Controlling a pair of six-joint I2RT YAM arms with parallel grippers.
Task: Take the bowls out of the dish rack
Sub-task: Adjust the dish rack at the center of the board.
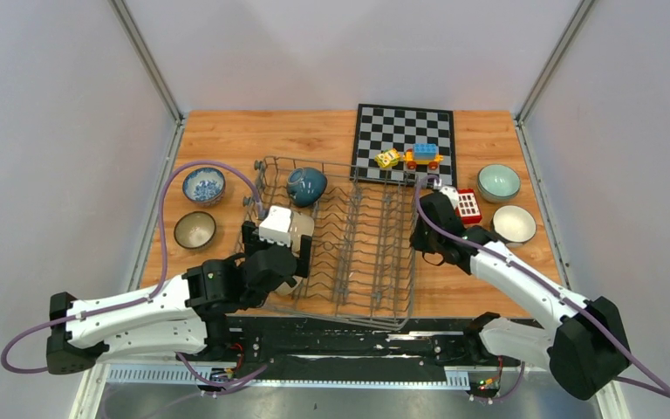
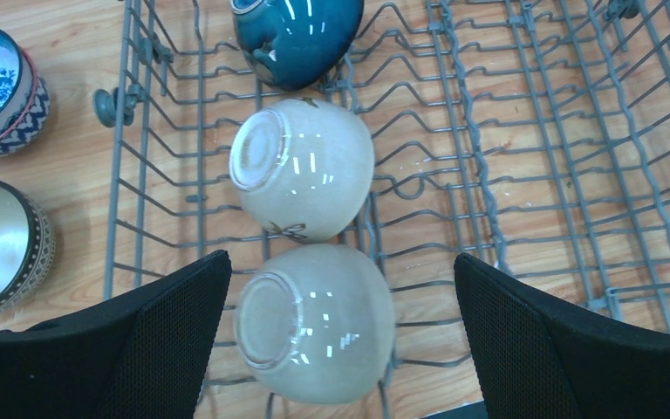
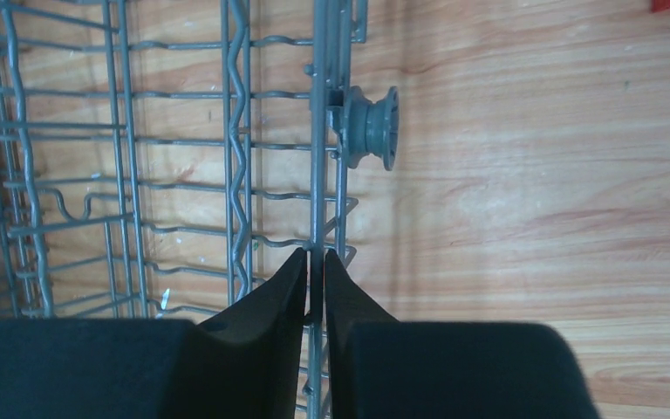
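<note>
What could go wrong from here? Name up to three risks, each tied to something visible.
1. The open left gripper is above the near beige bowl, lying on its side; it may slip when squeezed.
2. The second beige bowl lies just beyond it; lifting may knock it toward the teal bowl.
3. The right gripper pinches one thin wire of the dish rack, which has a wheel; the rack may roll.

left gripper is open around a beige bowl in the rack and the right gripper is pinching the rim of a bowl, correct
Not quite. The right gripper is closed on a side wire of the dish rack, not on a bowl's rim; the right wrist view shows this. The left gripper is open, but above a beige bowl in the rack, not around it.
</note>
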